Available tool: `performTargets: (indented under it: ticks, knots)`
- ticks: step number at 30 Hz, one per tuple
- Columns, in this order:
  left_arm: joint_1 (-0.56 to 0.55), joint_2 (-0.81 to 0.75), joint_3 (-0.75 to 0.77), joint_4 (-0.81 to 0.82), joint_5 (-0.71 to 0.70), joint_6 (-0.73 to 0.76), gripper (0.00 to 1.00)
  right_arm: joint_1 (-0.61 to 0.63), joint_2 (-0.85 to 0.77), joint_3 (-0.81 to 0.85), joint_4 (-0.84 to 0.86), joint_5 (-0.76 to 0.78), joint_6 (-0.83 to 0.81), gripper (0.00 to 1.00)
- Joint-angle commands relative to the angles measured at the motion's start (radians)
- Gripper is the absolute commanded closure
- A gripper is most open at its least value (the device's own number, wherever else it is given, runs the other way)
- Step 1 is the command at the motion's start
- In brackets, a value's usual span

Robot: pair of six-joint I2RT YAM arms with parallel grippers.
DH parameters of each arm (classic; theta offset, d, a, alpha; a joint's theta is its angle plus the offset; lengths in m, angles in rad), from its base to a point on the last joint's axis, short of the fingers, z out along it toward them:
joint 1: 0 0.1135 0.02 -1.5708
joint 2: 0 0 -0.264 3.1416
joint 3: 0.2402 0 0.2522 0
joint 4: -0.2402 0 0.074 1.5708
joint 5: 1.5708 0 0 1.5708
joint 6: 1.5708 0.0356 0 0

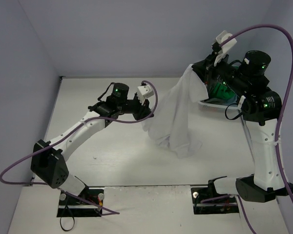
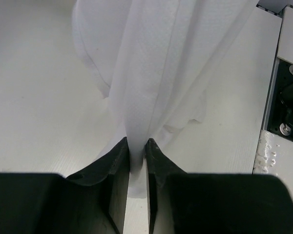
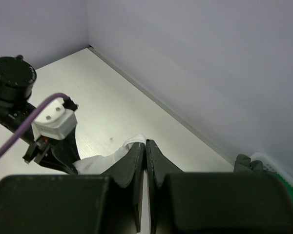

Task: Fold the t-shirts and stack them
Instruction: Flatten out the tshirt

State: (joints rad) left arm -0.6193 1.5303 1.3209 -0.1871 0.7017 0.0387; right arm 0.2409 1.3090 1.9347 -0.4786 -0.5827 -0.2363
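Note:
The white t-shirt (image 1: 173, 114) hangs stretched between my two grippers above the table, its lower part bunched on the surface. My right gripper (image 1: 195, 69) is raised at the back right and is shut on the shirt's top edge; the cloth (image 3: 132, 144) shows by its fingertips in the right wrist view. My left gripper (image 1: 149, 113) is at the table's middle, shut on a fold at the shirt's left side; the cloth (image 2: 151, 73) runs up from between its fingers (image 2: 121, 151). A bright green shirt (image 1: 219, 92) lies in the basket behind the right arm. The dark grey and blue-grey shirts are mostly hidden.
A white plastic laundry basket (image 1: 210, 103) sits at the back right, mostly behind my right arm; its rim (image 3: 268, 161) shows in the right wrist view. The grey walls close the table at the back and left. Purple cables loop over both arms.

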Motion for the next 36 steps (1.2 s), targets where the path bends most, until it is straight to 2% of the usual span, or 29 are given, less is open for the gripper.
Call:
performTargets:
  ticks: [1, 9, 17, 23, 25, 27, 28, 36]
  knots:
    - [0.030, -0.094, 0.003, -0.018, 0.007, 0.041, 0.86, -0.009, -0.028, 0.018, 0.098, 0.009, -0.003, 1.00]
    - [0.104, -0.148, 0.061, -0.175, 0.015, 0.082, 0.88, -0.008, -0.047, 0.001, 0.098, -0.008, 0.003, 1.00]
    - [0.180, -0.210, 0.078, -0.184, -0.002, 0.052, 0.88, -0.009, -0.083, -0.062, 0.104, -0.028, -0.006, 1.00]
    - [0.201, -0.193, 0.093, -0.183, 0.066, 0.006, 0.88, -0.008, -0.096, -0.083, 0.112, -0.029, -0.005, 1.00]
    - [0.194, -0.187, 0.068, -0.157, 0.099, -0.016, 0.64, -0.008, -0.090, -0.080, 0.112, -0.028, -0.001, 1.00]
    - [0.188, -0.183, 0.023, -0.103, 0.111, -0.026, 0.53, -0.008, -0.085, -0.074, 0.112, -0.032, 0.003, 1.00]
    - [0.184, -0.179, 0.015, -0.097, 0.111, -0.028, 0.44, -0.008, -0.082, -0.071, 0.112, -0.034, 0.005, 1.00]
    - [0.158, -0.053, 0.032, -0.031, 0.137, -0.028, 0.37, -0.009, -0.062, -0.036, 0.109, -0.048, 0.026, 1.00]
